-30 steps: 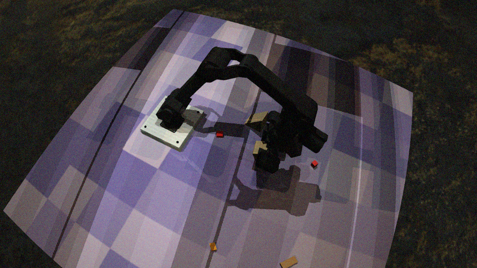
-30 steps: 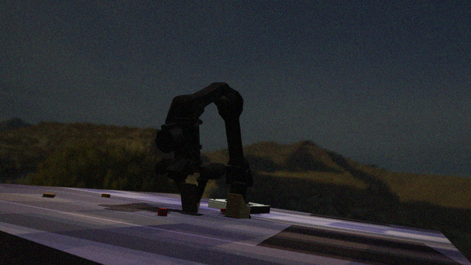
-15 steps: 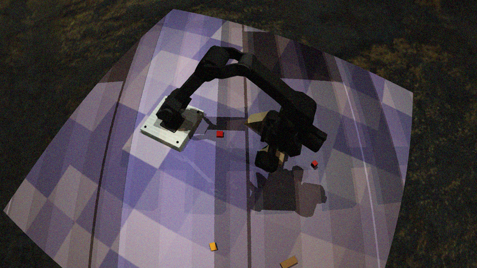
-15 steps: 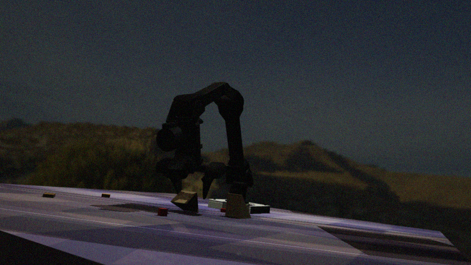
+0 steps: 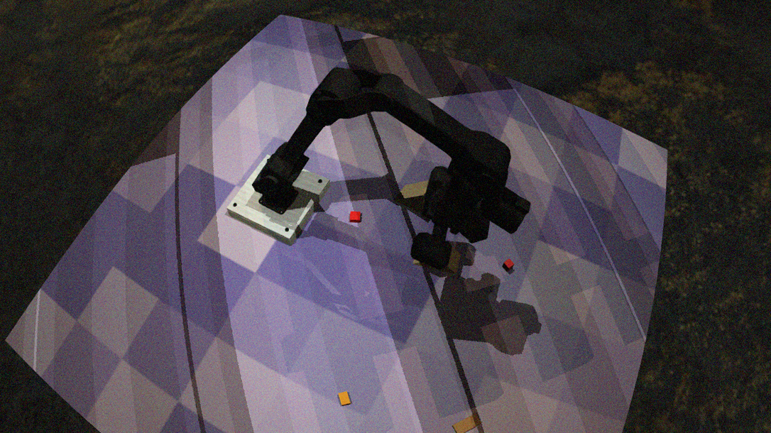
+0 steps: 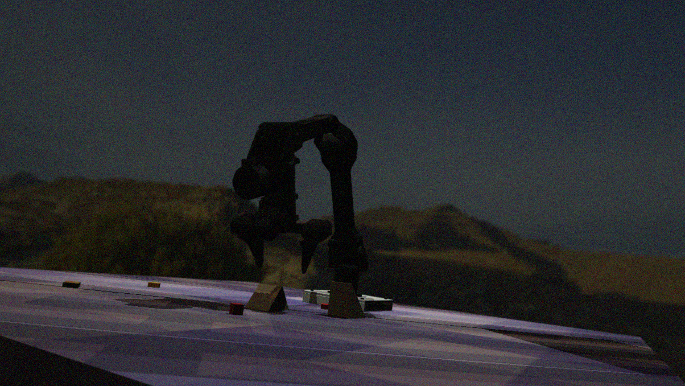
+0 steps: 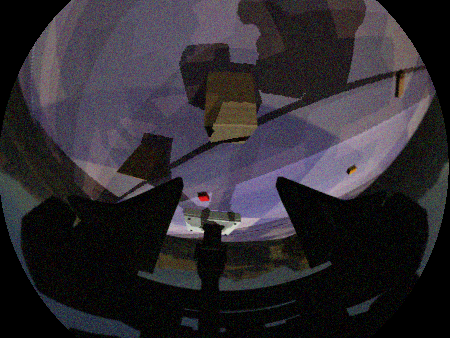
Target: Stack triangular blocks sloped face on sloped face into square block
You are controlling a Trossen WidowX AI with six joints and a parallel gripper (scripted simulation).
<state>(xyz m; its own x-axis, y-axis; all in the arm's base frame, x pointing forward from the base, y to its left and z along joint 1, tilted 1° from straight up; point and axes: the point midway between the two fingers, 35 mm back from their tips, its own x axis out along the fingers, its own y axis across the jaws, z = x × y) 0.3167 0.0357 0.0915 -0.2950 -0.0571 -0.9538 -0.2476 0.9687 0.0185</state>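
Observation:
Two tan triangular blocks stand apart on the table. One block (image 5: 452, 263) (image 6: 264, 298) (image 7: 230, 89) is partly under my hand in the top view and central in the wrist view, its sloped sides rising to a top edge. The other block (image 5: 414, 190) (image 6: 343, 300) (image 7: 148, 157) stands nearer the arm's links in the top view, and at the left in the wrist view. My gripper (image 6: 282, 271) (image 7: 230, 181) is wide open and empty, pointing down above block height. In the top view the hand hides parts of both blocks.
A red cube (image 5: 355, 216) (image 7: 203, 196) lies near the pale base plate (image 5: 250, 214). Another red cube (image 5: 508, 264) (image 6: 235, 308) lies beyond the first block. A small orange block (image 5: 344, 398) (image 6: 153, 284) and a longer orange block (image 5: 465, 425) (image 6: 71, 284) lie farther off.

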